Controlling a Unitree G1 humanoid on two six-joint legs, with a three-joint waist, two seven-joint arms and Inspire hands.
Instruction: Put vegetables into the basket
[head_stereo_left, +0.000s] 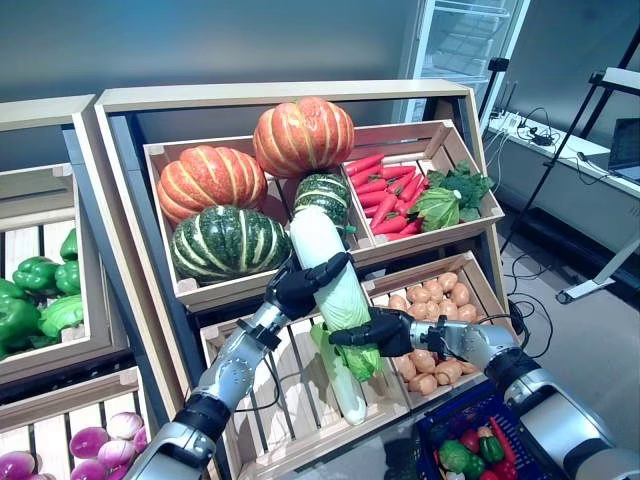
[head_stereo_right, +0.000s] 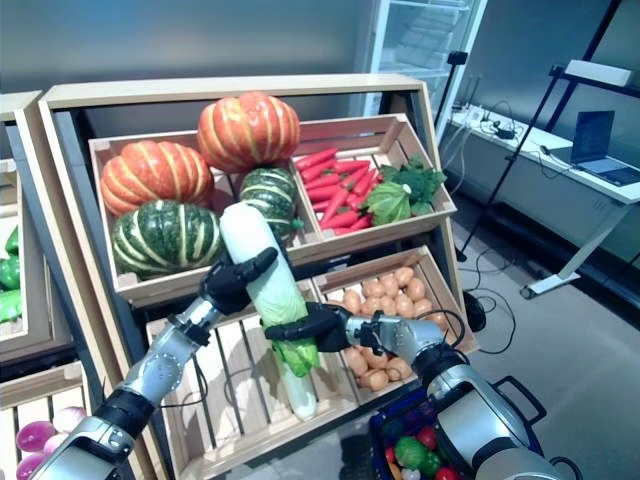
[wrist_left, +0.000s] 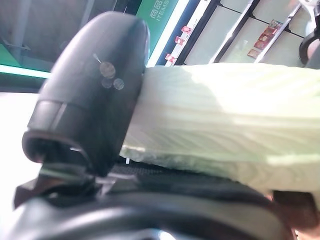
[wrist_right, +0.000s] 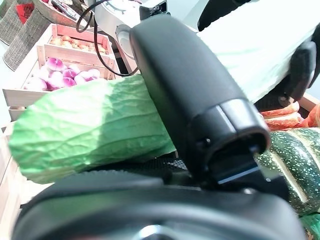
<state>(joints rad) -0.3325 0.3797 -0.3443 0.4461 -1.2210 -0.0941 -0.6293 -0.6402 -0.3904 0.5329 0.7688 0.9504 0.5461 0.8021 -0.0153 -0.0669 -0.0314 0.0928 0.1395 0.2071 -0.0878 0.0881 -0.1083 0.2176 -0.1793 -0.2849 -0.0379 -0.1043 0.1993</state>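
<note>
Holding napa cabbage (head_stereo_left: 330, 275) near-upright, white base up, leafy end down; left hand (head_stereo_left: 298, 287), right hand (head_stereo_left: 385, 333) fingers wrapped round it.

A long napa cabbage (head_stereo_left: 335, 285), white at its thick upper end and pale to leafy green toward its lower end, is held tilted in mid-air in front of the wooden shelf, its white end up near the striped pumpkins and its green end down over the slatted lower crate. A second cabbage of the same long pale green and white form (head_stereo_left: 345, 385) is seen lying in that lower crate just beneath it. A dark blue plastic basket (head_stereo_left: 436, 425) is seen at the lower right edge, already filled with red and green vegetables (head_stereo_left: 472, 450).
</note>
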